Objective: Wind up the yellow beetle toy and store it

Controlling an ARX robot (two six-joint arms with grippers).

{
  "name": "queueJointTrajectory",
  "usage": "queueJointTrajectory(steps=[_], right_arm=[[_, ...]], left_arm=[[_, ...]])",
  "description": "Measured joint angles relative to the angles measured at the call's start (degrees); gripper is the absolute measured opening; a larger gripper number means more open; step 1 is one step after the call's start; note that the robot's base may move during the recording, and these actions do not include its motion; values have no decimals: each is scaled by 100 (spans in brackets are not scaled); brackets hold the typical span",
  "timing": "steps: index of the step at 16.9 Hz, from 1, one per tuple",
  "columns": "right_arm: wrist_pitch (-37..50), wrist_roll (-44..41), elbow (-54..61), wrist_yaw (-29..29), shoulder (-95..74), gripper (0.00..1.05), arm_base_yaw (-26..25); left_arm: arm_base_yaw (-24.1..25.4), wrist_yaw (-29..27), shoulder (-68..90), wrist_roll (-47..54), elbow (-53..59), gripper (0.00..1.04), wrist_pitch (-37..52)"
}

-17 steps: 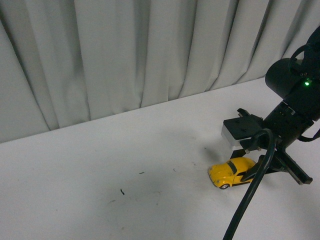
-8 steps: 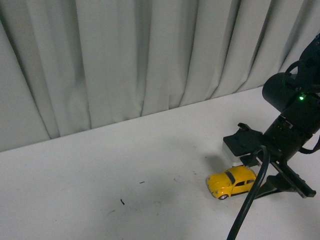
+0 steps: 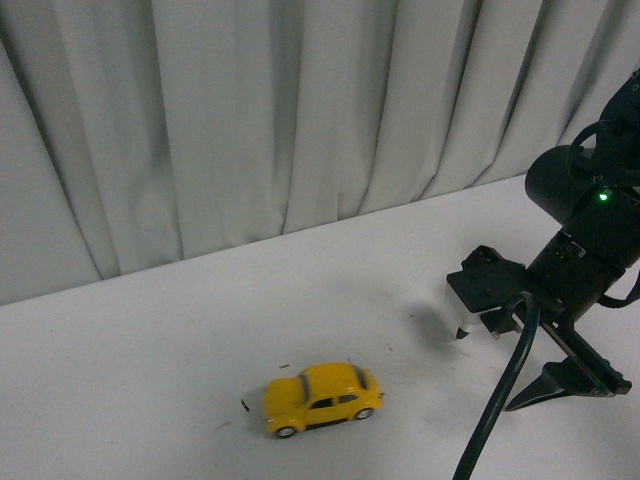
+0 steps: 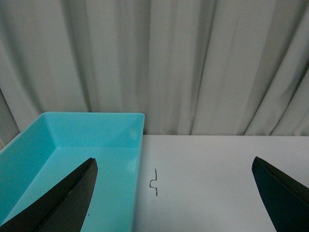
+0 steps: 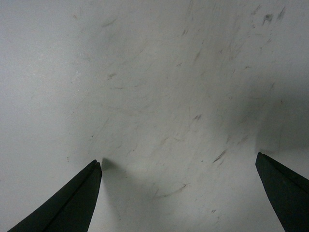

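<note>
The yellow beetle toy (image 3: 320, 398) stands alone on the white table (image 3: 150, 340), low in the middle of the front view, nose to the left. My right gripper (image 3: 505, 362) is open and empty at the right, well apart from the toy. In the right wrist view the open right gripper (image 5: 178, 193) frames only bare scuffed table. My left gripper (image 4: 176, 193) is open and empty in the left wrist view, facing the curtain, with a turquoise bin (image 4: 67, 154) by one fingertip. The left arm is out of the front view.
A pale pleated curtain (image 3: 300, 110) runs behind the table's far edge. Small dark marks (image 3: 244, 405) lie on the table by the toy. A black mark (image 4: 155, 182) sits on the table beside the turquoise bin.
The toy has rolled left across the table, away from my right gripper, which held it between its fingers a second ago. The right gripper has stayed in place.
</note>
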State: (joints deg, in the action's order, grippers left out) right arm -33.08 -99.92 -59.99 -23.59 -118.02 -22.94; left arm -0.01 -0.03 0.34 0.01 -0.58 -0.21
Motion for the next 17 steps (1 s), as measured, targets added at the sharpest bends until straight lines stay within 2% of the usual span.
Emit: queueJointTrajectory(steps=[17], right_arm=[[199, 0, 20, 4, 0, 98, 48]], left_arm=[[0, 0, 0, 0, 0, 98, 2]])
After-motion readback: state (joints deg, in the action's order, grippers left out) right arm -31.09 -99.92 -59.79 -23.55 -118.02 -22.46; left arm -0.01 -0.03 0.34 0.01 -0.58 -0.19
